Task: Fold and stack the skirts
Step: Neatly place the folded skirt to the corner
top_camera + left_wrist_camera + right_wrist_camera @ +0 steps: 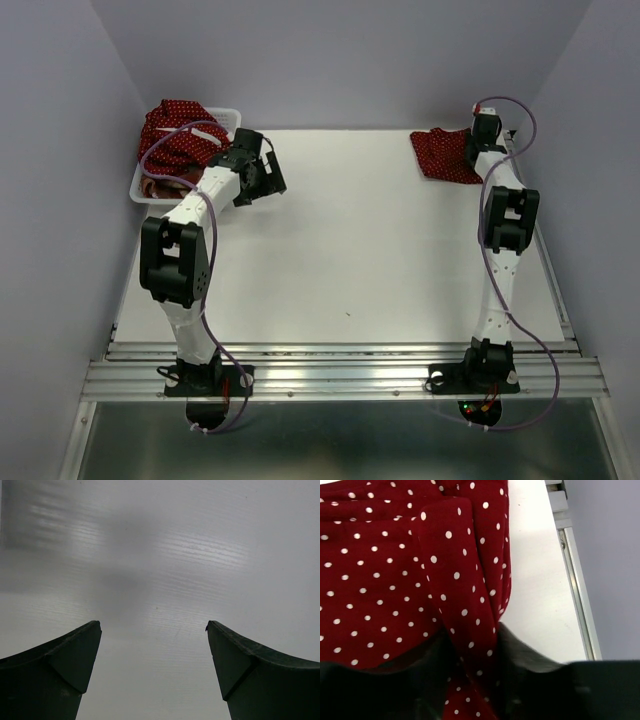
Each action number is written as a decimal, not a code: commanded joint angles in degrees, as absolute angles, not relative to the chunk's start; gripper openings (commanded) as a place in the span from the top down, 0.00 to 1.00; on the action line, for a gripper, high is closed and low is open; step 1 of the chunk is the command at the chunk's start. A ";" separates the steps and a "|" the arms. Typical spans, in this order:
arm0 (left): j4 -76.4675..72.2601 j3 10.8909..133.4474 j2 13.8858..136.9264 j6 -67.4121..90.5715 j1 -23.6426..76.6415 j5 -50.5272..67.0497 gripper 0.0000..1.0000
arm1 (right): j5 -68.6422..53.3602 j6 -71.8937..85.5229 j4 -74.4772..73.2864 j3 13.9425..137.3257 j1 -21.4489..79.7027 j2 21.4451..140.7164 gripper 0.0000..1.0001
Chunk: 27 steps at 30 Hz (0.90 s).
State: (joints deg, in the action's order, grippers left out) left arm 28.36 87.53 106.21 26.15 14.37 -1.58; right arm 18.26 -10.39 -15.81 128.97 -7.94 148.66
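Observation:
A dark red polka-dot skirt (444, 154) lies folded at the table's far right corner. My right gripper (478, 148) is down on its right edge, and in the right wrist view the gripper (472, 650) is opening around a fold of this skirt (390, 570). A second dark red polka-dot skirt (180, 135) is heaped in the white mesh basket (226, 115) at the far left. A strip of another cloth (160, 186) shows under it; I cannot tell its pattern. My left gripper (268, 172) hovers just right of the basket, open and empty (153, 626), over bare table.
The white table (340, 250) has a metal rail (340, 352) along its near edge and another along the right side (577, 590). Purple walls close in on the left, back and right. Each arm carries a looping purple cable (170, 150).

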 commanded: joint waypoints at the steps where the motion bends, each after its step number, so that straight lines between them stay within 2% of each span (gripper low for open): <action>1: 28.04 90.18 105.73 25.40 13.98 -1.67 0.01 | 18.20 -8.88 -14.41 128.32 -8.79 147.05 0.52; 2: 27.52 90.09 105.65 25.40 13.97 -1.41 0.01 | 18.11 -8.62 -14.50 128.32 -8.79 146.52 0.41; 4: 25.85 89.65 105.29 25.49 13.97 -0.45 0.01 | 18.45 -8.61 -13.89 129.37 -8.79 145.11 0.27; 7: 23.91 89.38 104.85 25.40 13.97 -0.26 0.01 | 19.33 -7.39 -13.62 132.26 -8.79 143.80 0.12; 8: 23.73 89.65 105.03 25.40 13.97 -0.26 0.01 | 18.38 -6.77 -13.62 133.32 -8.79 143.27 0.00; 17: 21.97 89.56 104.50 24.96 13.62 -0.26 0.01 | 9.68 -5.36 -13.62 126.48 -8.18 133.60 0.00; 27: 21.97 88.60 103.63 24.08 13.10 -0.26 0.01 | 18.54 -17.31 -17.66 123.57 -2.64 134.73 0.00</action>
State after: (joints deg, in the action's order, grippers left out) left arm 22.94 87.53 106.24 25.26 13.39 -0.23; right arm 14.81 -12.64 -16.12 124.42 -4.97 133.19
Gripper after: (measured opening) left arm 0.986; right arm 0.995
